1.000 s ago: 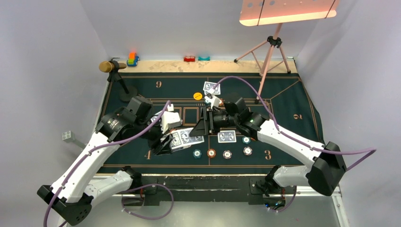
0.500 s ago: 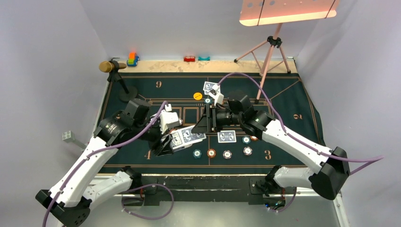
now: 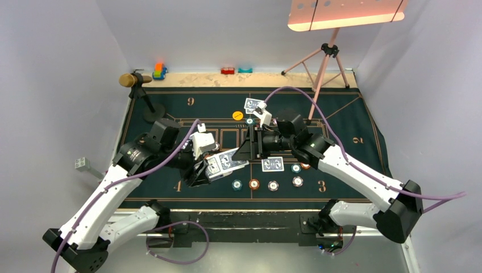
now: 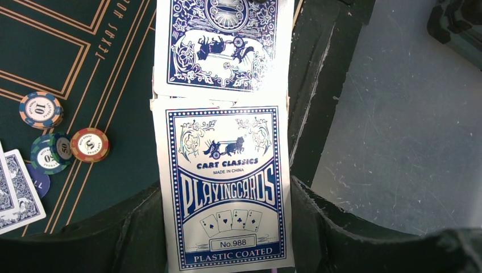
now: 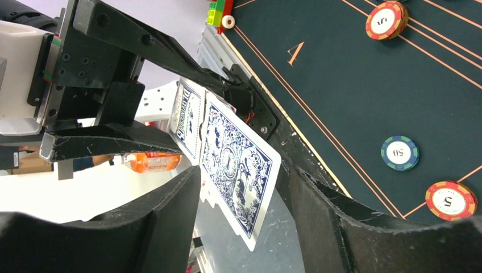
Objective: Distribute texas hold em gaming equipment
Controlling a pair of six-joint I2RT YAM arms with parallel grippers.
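Blue-backed card (image 5: 239,170) sticks out of the card pack (image 4: 224,193), which sits raised over the near middle of the green mat (image 3: 170,108).

Left gripper (image 4: 224,190) is clamped on the pack's long sides.

Right gripper (image 5: 244,170) faces it. Its jaws stand apart on either side of the protruding card, with thin gaps showing and no pinch evident.

Step in hand, as judged: drawing one card from the pack to deal.

A loose card (image 3: 272,164) lies face down on the mat just beside the right gripper, and a far card (image 3: 253,104) lies further up. Chips (image 3: 254,183) sit in a row near the front edge.

Next move calls for closing squarely on the card's free end, then a straight pull against a firm left hold.

Risk: a second card could drag out with it.
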